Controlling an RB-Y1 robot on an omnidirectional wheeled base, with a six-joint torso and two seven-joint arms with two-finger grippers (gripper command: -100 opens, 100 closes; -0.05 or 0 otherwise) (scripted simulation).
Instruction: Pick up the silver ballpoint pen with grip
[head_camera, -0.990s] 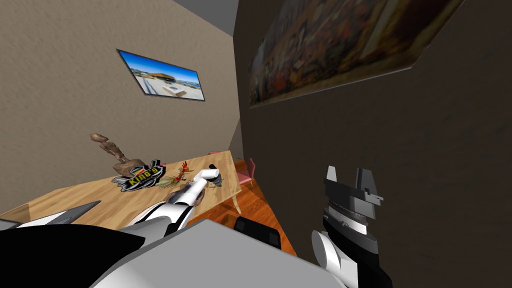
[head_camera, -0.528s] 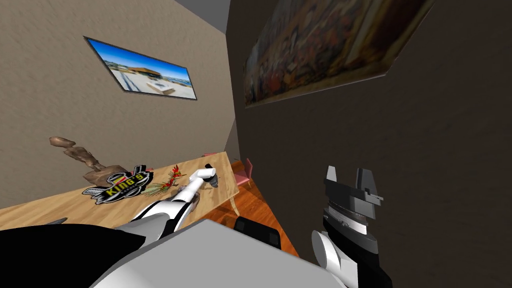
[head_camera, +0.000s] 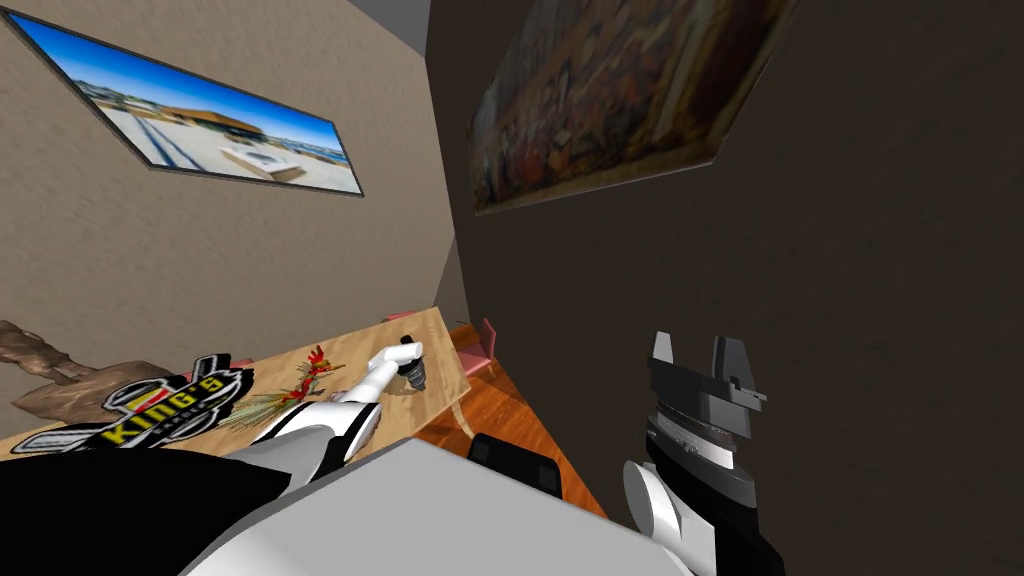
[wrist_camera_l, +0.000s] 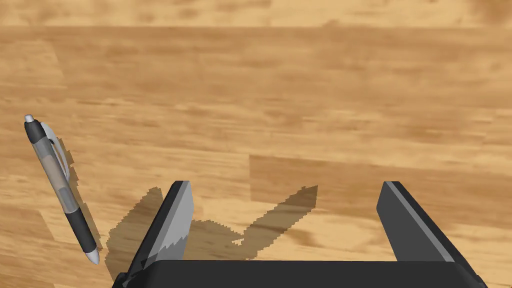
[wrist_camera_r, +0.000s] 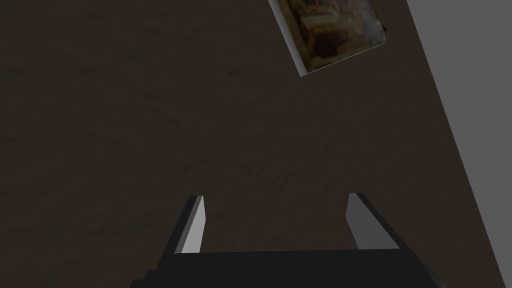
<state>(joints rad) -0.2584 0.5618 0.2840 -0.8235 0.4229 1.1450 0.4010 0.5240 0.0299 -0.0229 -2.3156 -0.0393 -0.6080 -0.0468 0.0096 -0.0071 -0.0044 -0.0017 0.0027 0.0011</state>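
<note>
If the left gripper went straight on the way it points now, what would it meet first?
Most likely the bare wooden table. The left gripper points at it with fingers open. The pen lies flat beside one finger, outside the gap, so it would probably be missed.

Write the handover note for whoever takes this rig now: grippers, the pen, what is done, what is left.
Left gripper: open, empty, low over the wooden table.
Right gripper: open, empty, raised at my right side.
Pen: flat on the table, outside the left fingers, beside one of them, untouched.
Done: left hand is near the pen.
Left: shift the hand sideways until the pen lies between the fingers, close, lift.
</note>
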